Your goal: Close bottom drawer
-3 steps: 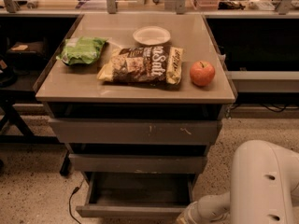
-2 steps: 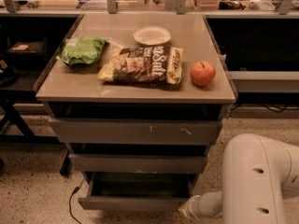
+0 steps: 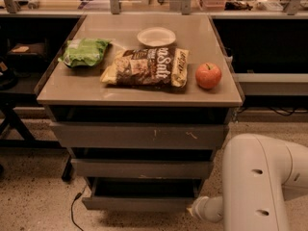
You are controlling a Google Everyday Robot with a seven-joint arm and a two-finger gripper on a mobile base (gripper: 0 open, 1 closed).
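Observation:
The bottom drawer is the narrowest of the cart's three grey drawers, lowest near the floor. It stands slightly pulled out, with a dark gap above its slim front panel. My white arm fills the lower right. The gripper end touches the right end of the drawer's front panel; its fingers are hidden.
The cart top holds a green bag, a brown chip bag, a white bowl and a red apple. The top drawer and the middle drawer sit above. Dark shelving flanks the cart. A black cable lies on the floor.
The bottom drawer has slid inward and shows less of its tray. My arm has moved forward and left, following the drawer front.

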